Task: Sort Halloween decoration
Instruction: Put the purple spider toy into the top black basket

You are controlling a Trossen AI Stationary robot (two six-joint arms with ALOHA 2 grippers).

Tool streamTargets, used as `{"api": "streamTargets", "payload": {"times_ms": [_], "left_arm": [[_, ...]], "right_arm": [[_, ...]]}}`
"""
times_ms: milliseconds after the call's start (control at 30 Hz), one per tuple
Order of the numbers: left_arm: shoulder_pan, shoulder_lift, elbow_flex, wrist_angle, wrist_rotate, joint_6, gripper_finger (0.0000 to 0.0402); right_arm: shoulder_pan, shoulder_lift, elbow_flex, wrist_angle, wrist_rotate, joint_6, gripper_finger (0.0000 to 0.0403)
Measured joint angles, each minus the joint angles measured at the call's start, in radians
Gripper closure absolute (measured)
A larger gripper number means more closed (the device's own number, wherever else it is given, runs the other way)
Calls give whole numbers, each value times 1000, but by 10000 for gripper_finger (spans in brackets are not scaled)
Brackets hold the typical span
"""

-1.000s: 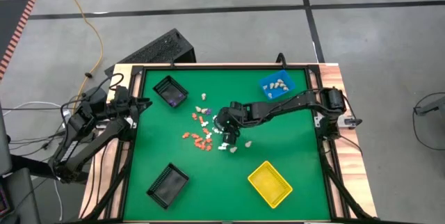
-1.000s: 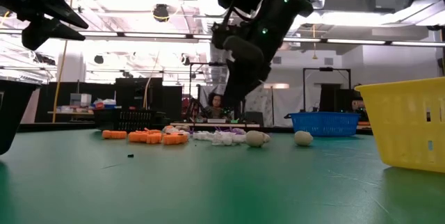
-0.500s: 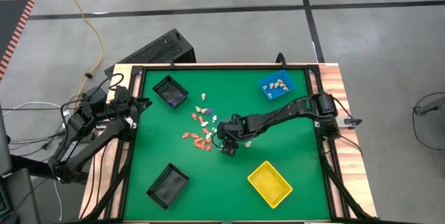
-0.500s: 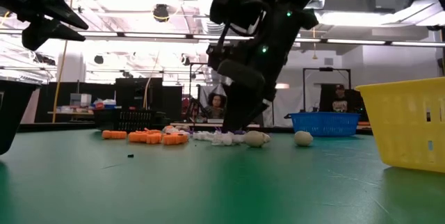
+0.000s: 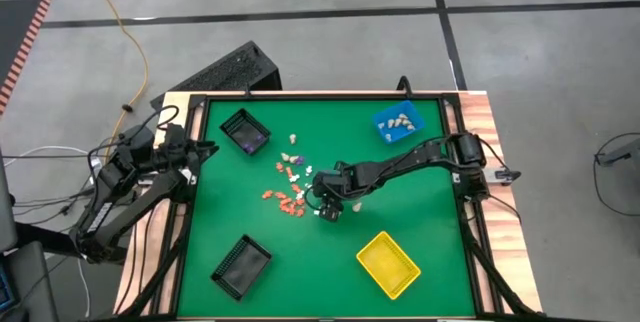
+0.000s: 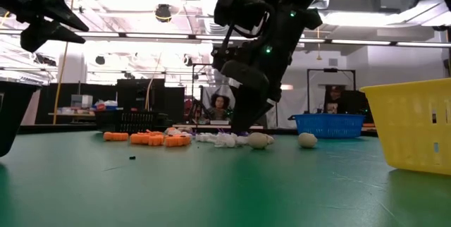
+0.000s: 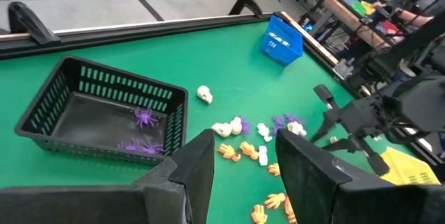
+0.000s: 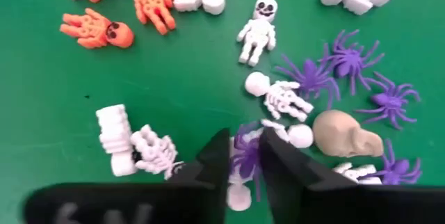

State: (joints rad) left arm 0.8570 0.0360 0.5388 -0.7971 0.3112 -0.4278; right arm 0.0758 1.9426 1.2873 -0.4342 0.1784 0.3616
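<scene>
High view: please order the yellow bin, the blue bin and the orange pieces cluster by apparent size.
1. yellow bin
2. blue bin
3. orange pieces cluster, close to the blue bin in spread, so that ranking is unsure

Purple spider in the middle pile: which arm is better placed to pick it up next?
The right. Its pincer is down in the pile with a purple spider between its fingers. The left pincer waits at the table's left edge by a black basket, away from the pile.
</scene>
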Motion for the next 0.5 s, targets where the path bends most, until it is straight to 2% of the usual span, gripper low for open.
{"api": "streamTargets", "payload": {"times_ms": [167,500], "left_arm": [[0,0,0,0,-11,0,258],[0,0,0,1,-13,17,258]], "right_arm": [[0,-1,0,-1,-2,-19,386],[2,-5,33,-41,0,-27,389]]}}
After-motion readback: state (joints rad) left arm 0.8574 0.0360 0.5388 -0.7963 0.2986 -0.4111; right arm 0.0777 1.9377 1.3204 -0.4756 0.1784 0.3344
